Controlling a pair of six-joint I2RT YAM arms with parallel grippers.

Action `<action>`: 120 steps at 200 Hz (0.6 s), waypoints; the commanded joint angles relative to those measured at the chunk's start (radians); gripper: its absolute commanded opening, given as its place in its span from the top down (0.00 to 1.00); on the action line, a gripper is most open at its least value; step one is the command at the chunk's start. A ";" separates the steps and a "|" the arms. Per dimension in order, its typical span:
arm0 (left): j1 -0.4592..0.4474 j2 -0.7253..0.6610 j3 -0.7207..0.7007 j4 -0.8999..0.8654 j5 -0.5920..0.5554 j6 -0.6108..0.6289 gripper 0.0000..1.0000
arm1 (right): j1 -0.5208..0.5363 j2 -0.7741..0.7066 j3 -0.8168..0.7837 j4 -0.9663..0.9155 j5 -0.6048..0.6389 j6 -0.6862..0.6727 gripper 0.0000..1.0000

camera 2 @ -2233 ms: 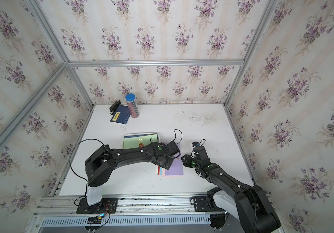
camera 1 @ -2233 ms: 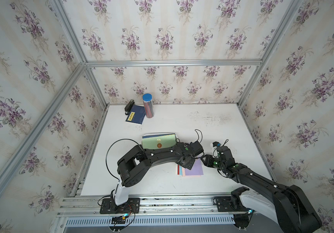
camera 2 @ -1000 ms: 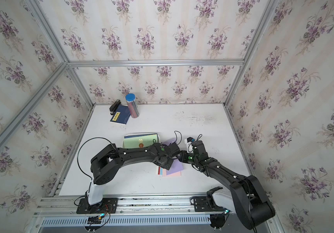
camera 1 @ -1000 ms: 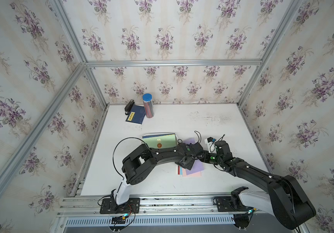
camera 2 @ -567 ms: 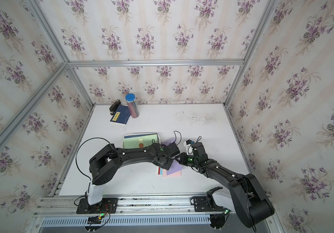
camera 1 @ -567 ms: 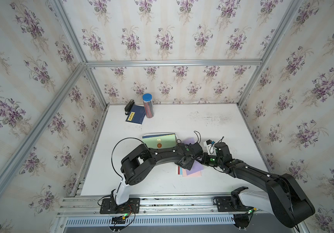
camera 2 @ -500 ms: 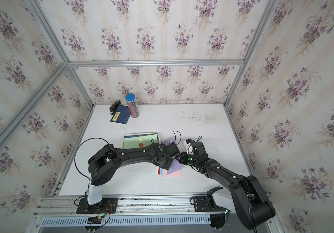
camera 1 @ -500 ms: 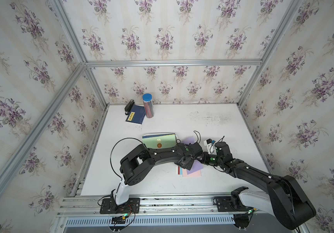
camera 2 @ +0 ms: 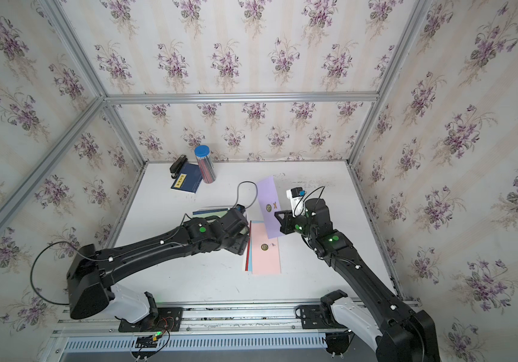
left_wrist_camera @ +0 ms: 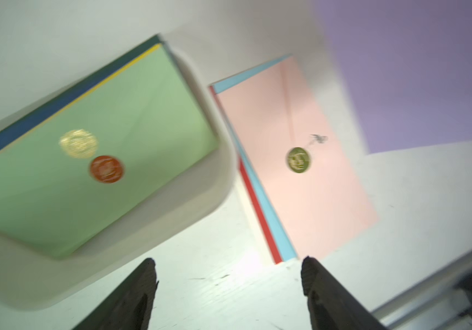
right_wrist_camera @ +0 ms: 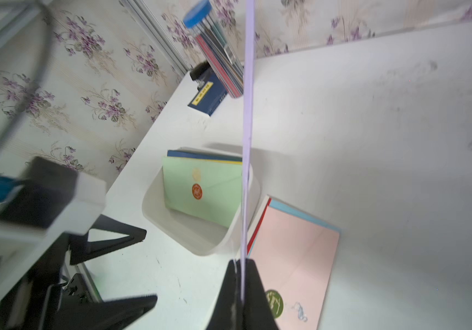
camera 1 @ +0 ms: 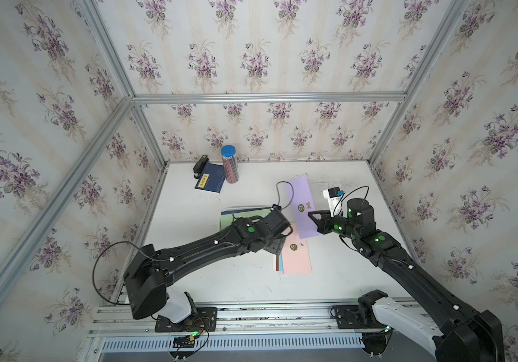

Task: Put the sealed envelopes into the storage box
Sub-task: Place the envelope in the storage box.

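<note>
The left arm [camera 1: 245,233] hangs over the storage box [right_wrist_camera: 189,237]; bare tabletop [camera 1: 251,185] lies open behind it.

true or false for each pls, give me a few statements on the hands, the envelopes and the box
1. The right hand is shut on the lilac paper envelope, holding it off the white table. True.
2. The left hand grips the pink paper envelope. False: it is open and empty; that envelope lies on top of the stack on the table.
3. A light green paper envelope lies uppermost in the shallow white plastic box. True.
4. The clear blue-lidded pencil tube lies on its side. False: it stands on end.
</note>
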 commanded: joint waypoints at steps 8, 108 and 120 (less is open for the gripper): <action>0.099 -0.190 -0.112 -0.078 -0.035 0.008 0.17 | 0.036 0.089 0.139 -0.028 -0.073 -0.287 1.00; 0.341 -0.707 -0.265 -0.262 -0.125 0.007 0.11 | 0.342 0.770 0.858 -0.563 -0.134 -1.023 1.00; 0.341 -0.744 -0.282 -0.240 -0.135 0.006 0.10 | 0.357 0.829 0.920 -0.614 -0.107 -1.063 1.00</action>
